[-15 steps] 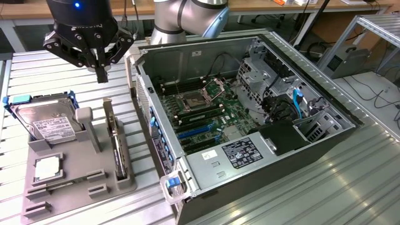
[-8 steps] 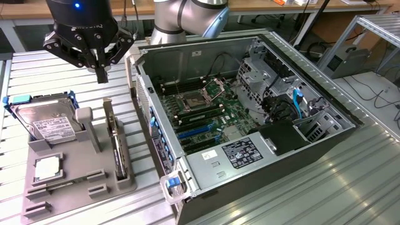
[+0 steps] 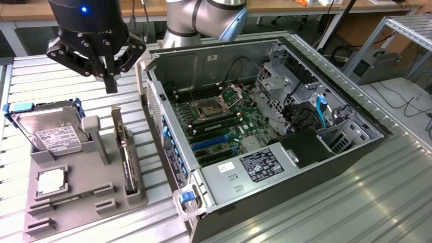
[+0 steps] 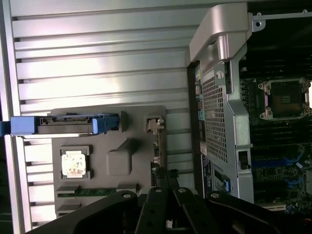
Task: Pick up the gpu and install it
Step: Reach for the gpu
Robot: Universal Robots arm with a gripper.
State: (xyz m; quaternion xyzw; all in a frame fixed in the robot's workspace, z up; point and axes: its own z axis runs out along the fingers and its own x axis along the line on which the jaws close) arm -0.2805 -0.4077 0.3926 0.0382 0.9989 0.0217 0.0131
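Not started: gpu point(image 3: 127, 164) not picked, nothing installed. Gripper point(image 3: 110, 83) has fingers pressed together and empty, hanging over the tray's point(image 3: 86, 178) far end, apart from the card

Tray contents:
- gpu standing on edge in the slot on the side nearest the computer case point(image 3: 196, 63)
- hard drive point(image 3: 52, 132) in blue frame, upright at the far end
- small square chip point(image 3: 50, 182) flat in its pocket
- green memory stick point(image 4: 92, 191) lying in a groove

Case is open, with motherboard point(image 3: 226, 124), bare processor socket point(image 3: 214, 107), power supply point(image 3: 260, 164) at the near end; blue card slots point(image 3: 212, 143) look unoccupied, so the pick and the install are both left
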